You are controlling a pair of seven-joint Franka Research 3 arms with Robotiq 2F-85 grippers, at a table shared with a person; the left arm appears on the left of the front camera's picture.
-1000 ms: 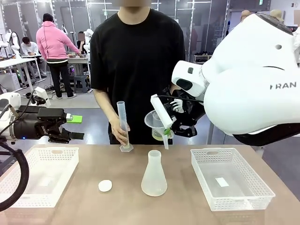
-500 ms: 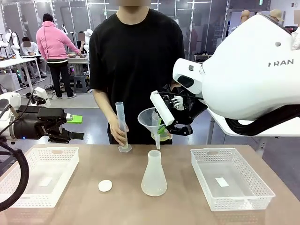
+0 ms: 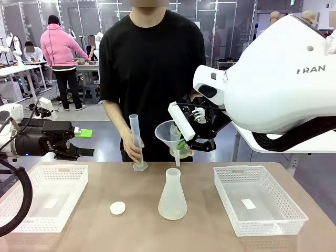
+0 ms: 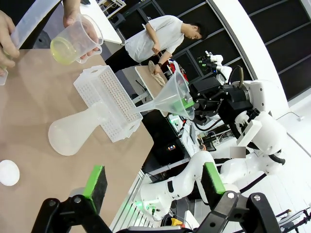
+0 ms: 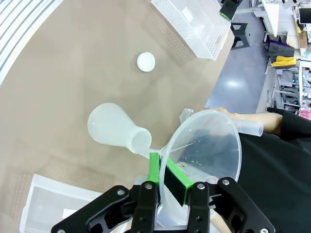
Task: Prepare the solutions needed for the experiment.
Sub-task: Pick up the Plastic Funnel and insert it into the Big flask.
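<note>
Tan tabletop, grey workshop floor beyond

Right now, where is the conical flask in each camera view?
Front view: conical flask upright, lower centre, under the spout of the funnel.
Left wrist view: lower left, neck pointing up-right.
Right wrist view: left of centre, beside the funnel.
Shared landmark: the small white disc.

I've swung the right gripper leftward and a little upward. Its funnel has shifted from having its stem slightly to one side of the conical flask's mouth to hanging with its stem just above the flask's mouth.
</note>
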